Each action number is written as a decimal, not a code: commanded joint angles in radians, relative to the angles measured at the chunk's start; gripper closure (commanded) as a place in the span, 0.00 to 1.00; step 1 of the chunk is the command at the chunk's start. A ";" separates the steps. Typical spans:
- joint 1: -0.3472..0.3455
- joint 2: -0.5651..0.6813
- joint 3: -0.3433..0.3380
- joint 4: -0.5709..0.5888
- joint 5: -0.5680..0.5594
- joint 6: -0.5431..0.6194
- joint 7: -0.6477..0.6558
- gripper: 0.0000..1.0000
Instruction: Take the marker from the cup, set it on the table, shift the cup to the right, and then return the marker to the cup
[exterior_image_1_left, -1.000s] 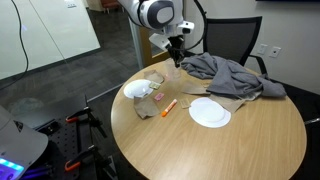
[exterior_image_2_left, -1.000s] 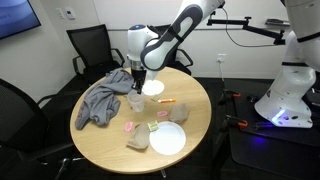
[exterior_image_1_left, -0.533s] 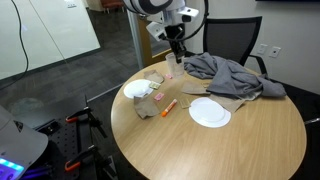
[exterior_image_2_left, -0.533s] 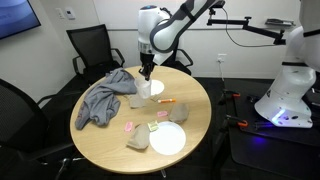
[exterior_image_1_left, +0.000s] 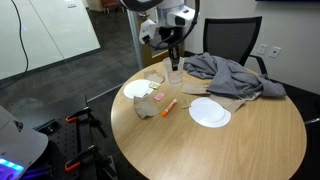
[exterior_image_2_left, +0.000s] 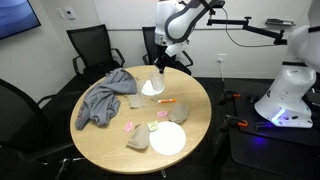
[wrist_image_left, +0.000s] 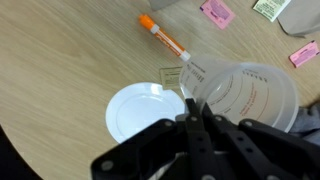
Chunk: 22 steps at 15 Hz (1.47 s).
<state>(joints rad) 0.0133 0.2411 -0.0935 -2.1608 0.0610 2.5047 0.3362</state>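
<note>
We saw the round tan bench (exterior_image_1_left: 245, 145) carrying everything. Across its far side in an exterior view lay a crumpled grey cloth (exterior_image_1_left: 232, 72). Two white plates sat on the wood, one plate (exterior_image_1_left: 210, 113) near the cloth and the other plate (exterior_image_1_left: 138, 89) towards the edge.

The gripper (wrist_image_left: 192, 96) was clenched on the rim of the cup (wrist_image_left: 248, 95), its fingers pinched tight on the clear wall. In an exterior view the cup (exterior_image_1_left: 174, 74) hung below the gripper (exterior_image_1_left: 173, 60) just beside the cloth. Its base was clear of the bench.

The marker (wrist_image_left: 162, 37) lay flat on the bench, outside the cup, between the plates (exterior_image_1_left: 169, 105). Small pink packets (wrist_image_left: 215, 12) lay nearby.
</note>
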 joint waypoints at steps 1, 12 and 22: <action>-0.029 -0.083 -0.025 -0.089 0.019 0.001 0.061 0.99; -0.138 -0.108 -0.112 -0.124 0.020 -0.039 0.076 0.99; -0.203 -0.063 -0.146 -0.127 0.036 -0.073 0.049 0.99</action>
<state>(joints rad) -0.1757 0.1797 -0.2344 -2.2752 0.0719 2.4460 0.4006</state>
